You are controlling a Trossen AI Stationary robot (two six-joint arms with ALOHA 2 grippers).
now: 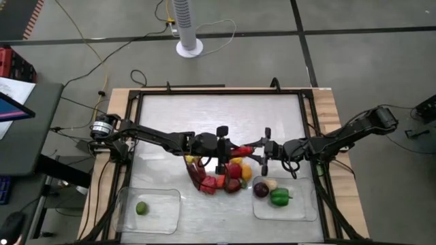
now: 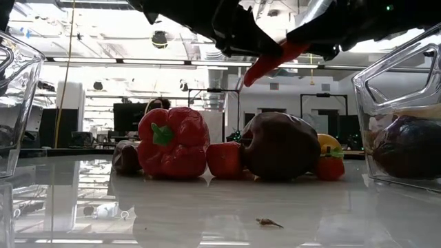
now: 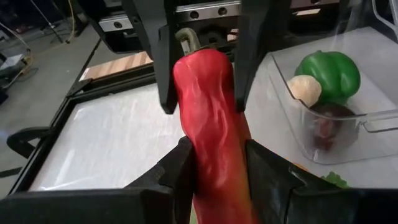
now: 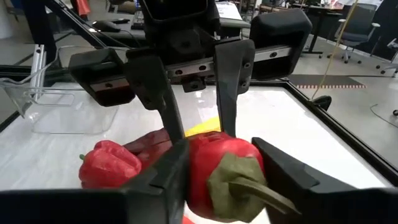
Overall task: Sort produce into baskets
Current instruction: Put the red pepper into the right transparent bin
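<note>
A long red chili pepper (image 1: 244,150) hangs in the air between my two grippers, above a pile of produce (image 1: 221,177) at the table's middle. My left gripper (image 1: 231,149) comes from the left and is shut on it (image 3: 217,168). My right gripper (image 1: 257,152) comes from the right and is shut on its stem end (image 4: 221,168). A clear tray (image 1: 170,218) at the near left holds a lime (image 1: 142,208). A clear tray (image 1: 306,212) at the near right holds a green pepper (image 1: 279,197), a dark purple piece (image 1: 261,189) and a pale piece (image 1: 271,184). My left gripper pinches the chili's body (image 3: 214,143) between its two fingers, on the part away from the stem. The fingers come level from the table's left and lie along the chili. The chili is lifted clear of the pile. My right gripper pinches the chili's thick stem end (image 4: 211,155) between its two fingers, with the green stem (image 4: 242,180) pointing back toward the wrist. The fingers come level from the table's right, along the chili. The chili is clear of the table.
The pile below holds a red bell pepper (image 2: 172,141), a dark purple piece (image 2: 279,146), a yellow piece (image 2: 329,145) and small red pieces (image 2: 224,160). Bare table lies beyond the pile toward the far edge (image 1: 218,112). A black frame (image 1: 136,95) rims the table.
</note>
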